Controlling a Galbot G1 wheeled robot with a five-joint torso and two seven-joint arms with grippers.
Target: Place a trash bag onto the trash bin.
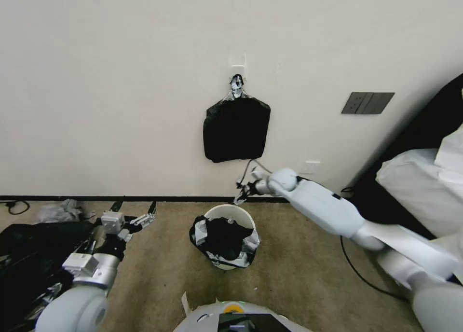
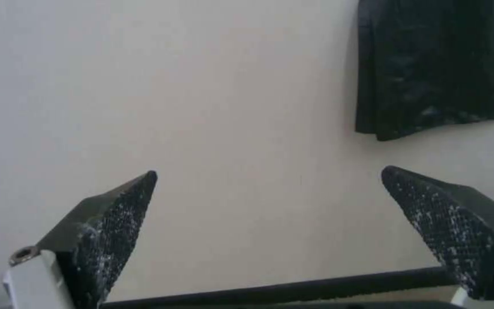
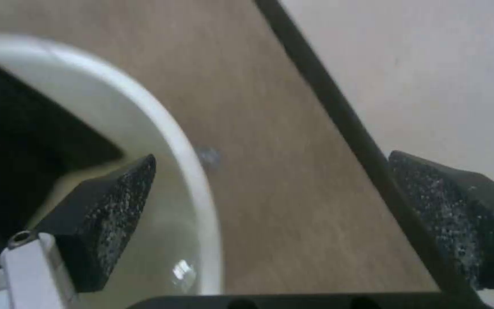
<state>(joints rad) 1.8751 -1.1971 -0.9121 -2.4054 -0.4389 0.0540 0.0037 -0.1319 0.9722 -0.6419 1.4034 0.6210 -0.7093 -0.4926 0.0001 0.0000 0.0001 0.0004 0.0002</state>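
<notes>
From the head camera we see the small round cream-white plastic trash bin (image 1: 229, 216) on the tan carpet just before the wall, with the thin glossy black plastic trash bag (image 1: 223, 240) sunk in its mouth and draped over the near rim, while the far rim stands bare. Our right gripper (image 1: 242, 193) hovers just above and beyond that bare far rim, so it is the nearer arm; the left gripper (image 1: 136, 215) hangs well off to the left, jaws apart. A flat squarish bundle of black bags (image 1: 236, 129) hangs on the wall above.

At the left wrist, the jaws stand wide apart, empty, facing the wall and the bundle's corner.

At the right wrist, the jaws are spread and empty, straddling the bin's curved rim: one finger (image 3: 107, 214) over the inside, where the bag's black film lies, the other over the carpet.
</notes>
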